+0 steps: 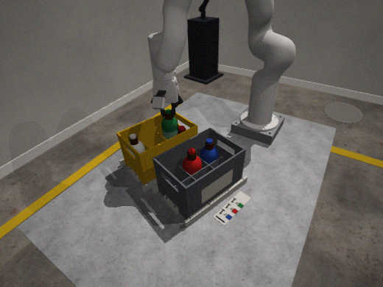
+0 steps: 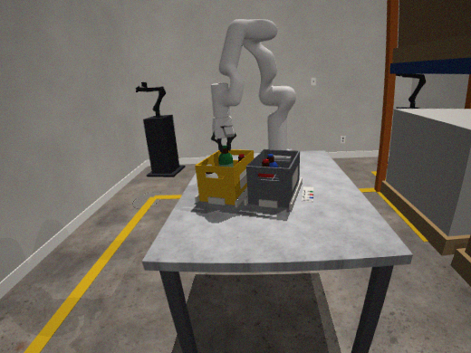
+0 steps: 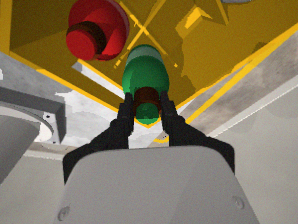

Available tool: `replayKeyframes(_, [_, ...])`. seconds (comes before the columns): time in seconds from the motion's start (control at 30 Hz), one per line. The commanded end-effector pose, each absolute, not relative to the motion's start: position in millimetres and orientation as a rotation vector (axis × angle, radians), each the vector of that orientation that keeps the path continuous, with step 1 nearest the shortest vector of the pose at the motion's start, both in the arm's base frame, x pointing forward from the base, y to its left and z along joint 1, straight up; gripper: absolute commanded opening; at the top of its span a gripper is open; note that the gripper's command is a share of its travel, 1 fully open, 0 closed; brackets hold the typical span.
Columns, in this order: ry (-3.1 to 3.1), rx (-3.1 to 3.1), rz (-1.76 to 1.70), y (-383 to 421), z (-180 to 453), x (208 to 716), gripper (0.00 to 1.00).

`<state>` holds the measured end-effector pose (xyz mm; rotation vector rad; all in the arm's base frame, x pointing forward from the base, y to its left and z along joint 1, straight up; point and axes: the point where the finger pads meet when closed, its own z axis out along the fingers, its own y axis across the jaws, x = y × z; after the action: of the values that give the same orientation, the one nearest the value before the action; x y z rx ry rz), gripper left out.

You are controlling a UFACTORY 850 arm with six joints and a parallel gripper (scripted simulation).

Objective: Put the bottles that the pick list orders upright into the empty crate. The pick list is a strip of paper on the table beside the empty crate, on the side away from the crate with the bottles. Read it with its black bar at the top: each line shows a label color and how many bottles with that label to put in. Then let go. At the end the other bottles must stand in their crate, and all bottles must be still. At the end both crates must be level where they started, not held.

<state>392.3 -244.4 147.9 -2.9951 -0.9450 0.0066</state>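
My gripper [image 1: 169, 109] is shut on the brown cap of a green bottle [image 1: 169, 126] and holds it upright, raised partly out of the yellow crate [image 1: 156, 145]. The wrist view shows the fingers clamped on the cap of the green bottle [image 3: 145, 77]. A red bottle [image 1: 181, 129] and a white bottle [image 1: 136, 144] stand in the yellow crate. The grey crate [image 1: 200, 169] holds a red bottle [image 1: 191, 162] and a blue bottle [image 1: 209, 151], both upright. The pick list [image 1: 232, 208] lies beside the grey crate with green, red and blue marks.
The arm's base [image 1: 258, 125] is bolted to the table behind the crates. A black pedestal [image 1: 202, 48] stands on the floor behind. The table edge runs in front of the crates in the exterior view [image 2: 276, 260].
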Motion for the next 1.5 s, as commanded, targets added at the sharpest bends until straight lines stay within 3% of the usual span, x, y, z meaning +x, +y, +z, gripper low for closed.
replayKeyframes(0.0, [-0.946,-2.997,0.004,-245,155,393,0.0])
replayKeyframes(1.47, [-0.946,-2.997,0.004,-245,222,393,0.0])
